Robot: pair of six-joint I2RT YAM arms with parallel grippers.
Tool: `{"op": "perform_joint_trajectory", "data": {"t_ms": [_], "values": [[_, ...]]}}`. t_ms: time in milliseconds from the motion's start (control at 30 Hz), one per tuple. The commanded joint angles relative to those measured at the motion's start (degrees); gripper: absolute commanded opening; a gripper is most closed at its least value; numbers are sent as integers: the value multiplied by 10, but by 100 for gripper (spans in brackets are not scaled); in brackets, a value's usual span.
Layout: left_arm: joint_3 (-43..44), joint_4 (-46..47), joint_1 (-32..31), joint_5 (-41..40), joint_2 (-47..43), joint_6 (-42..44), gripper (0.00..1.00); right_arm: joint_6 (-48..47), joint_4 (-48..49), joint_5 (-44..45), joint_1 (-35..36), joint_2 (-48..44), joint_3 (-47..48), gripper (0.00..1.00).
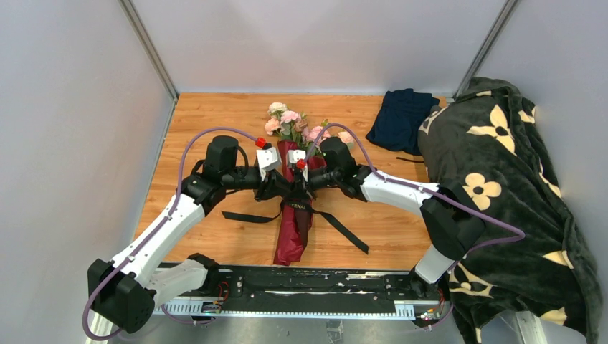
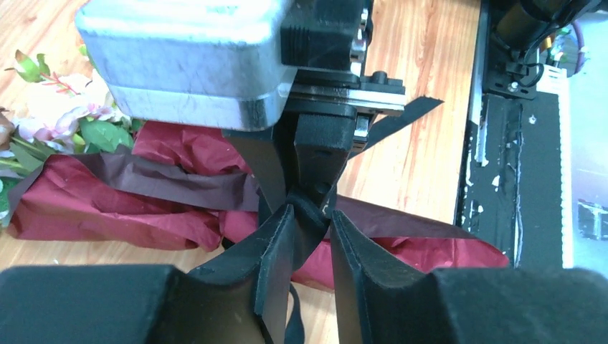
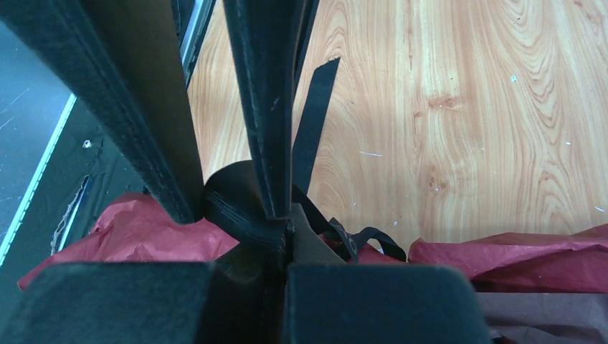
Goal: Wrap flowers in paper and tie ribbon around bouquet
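Left gripper [image 1: 281, 188] and right gripper [image 1: 308, 179] meet tip to tip over the middle of the bouquet [image 1: 292, 215] in the overhead view. It lies lengthwise on the wooden table [image 1: 215, 122]. The flowers [image 1: 294, 125] point to the far side and the paper [image 1: 290, 240] tapers toward the arm bases. The ribbon [image 1: 344, 229] crosses the wrap under the fingers, with one tail running out flat to each side. A navy cloth [image 1: 399, 118] and a dark blanket [image 1: 502, 179] lie off to the right.

From the left wrist, its two black fingers [image 2: 276, 258] stand a narrow gap apart with the ribbon knot at their tips. Whether they actually pinch it is hard to say. The right gripper's fingers come down onto the same knot from opposite, above the crumpled red paper.

From the right wrist, that gripper is closed tight, with a ribbon loop [image 3: 236, 208] caught at its tips. The left arm's fingers [image 3: 265, 107] reach in from above, and one tail lies on bare wood beyond.
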Motion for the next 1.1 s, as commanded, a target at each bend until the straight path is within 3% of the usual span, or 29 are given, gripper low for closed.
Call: {"op": "perform_joint_trajectory", "data": {"t_ms": [0,167,333,400,500,567,633,667,733,800,933,1067], "values": [[-10,26,3,25,3,-14,29,-29,-23,3,15,3,15,0],[-11,17,3,2,6,-9,23,-35,-21,11,21,-3,11,0],[-13,16,4,-39,11,-9,44,-39,-24,13,22,-8,8,0],[-14,22,3,-33,10,-12,36,-41,-27,13,22,-8,8,0],[-14,26,3,-14,9,-11,1,-42,-27,14,23,-10,8,0],[-13,21,4,-13,5,-8,0,-40,-34,24,22,-14,8,4],[-9,-4,4,-30,3,14,0,-40,-61,44,15,-23,13,28],[-7,-21,6,-42,1,50,0,-40,-79,54,6,-32,16,37],[-3,-92,10,-63,-4,151,0,-36,-108,54,-23,-55,16,41],[-2,-126,16,-97,-7,222,0,-18,-109,54,-56,-73,4,40],[-7,-131,29,-122,4,275,0,4,-126,84,-71,-31,15,23],[-24,-104,31,-127,1,268,0,3,-154,74,-65,22,54,26]]}}
